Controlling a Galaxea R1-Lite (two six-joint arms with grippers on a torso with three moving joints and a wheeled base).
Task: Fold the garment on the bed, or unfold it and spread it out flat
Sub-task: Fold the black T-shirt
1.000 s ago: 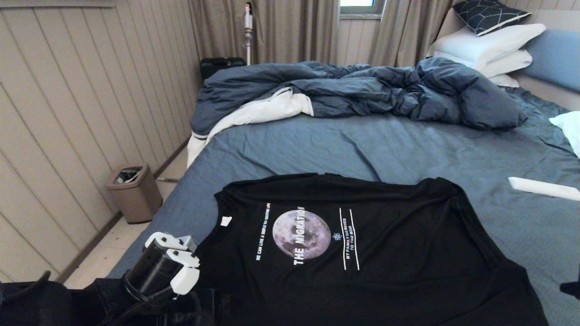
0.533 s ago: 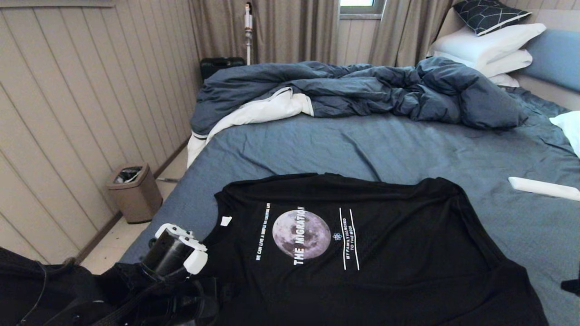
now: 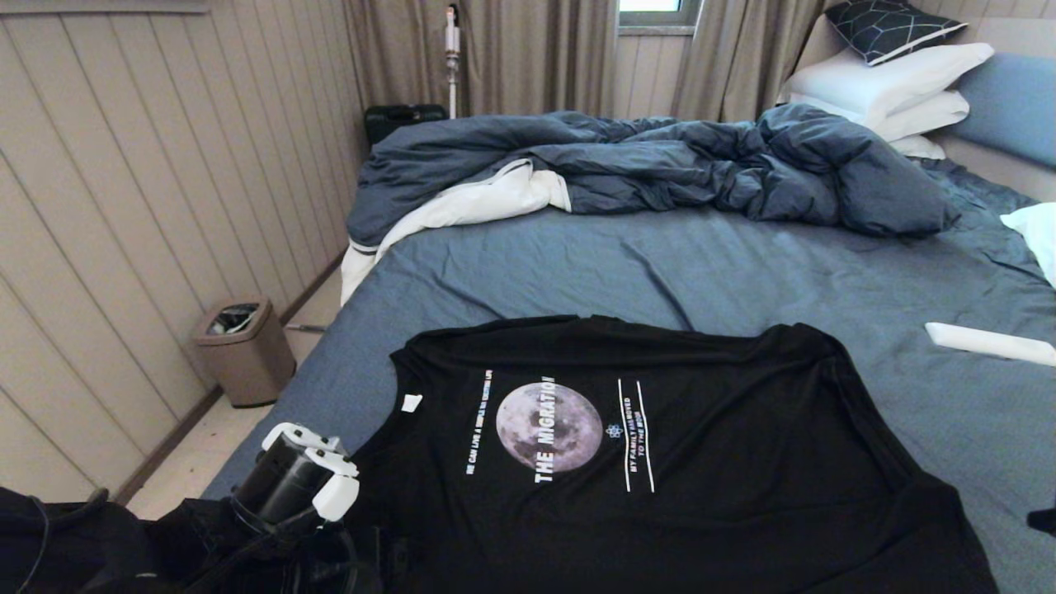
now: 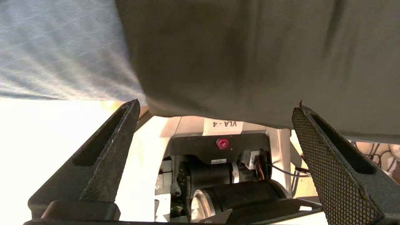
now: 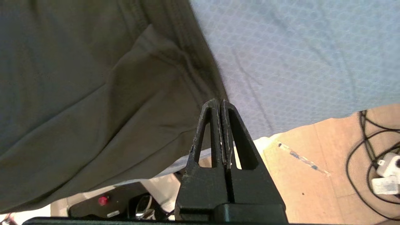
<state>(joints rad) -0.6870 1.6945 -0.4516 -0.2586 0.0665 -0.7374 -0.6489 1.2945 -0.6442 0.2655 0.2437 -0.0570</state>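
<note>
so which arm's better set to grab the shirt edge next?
Left, probably. The left gripper stands open with the garment hem hanging right at its fingertips, apart from it. The right gripper is shut, empty, at the shirt's other edge over the bed; it must open first.

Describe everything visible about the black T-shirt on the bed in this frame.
The black T-shirt lies spread print-up on the bed's slate-blue sheet, near its front edge. Thin, softly wrinkled fabric carries a grey moon print, white "THE MIGRATION" text, two white lines and a small white neck tag. Its near hem overhangs the edge. No end effector holds it.
</note>
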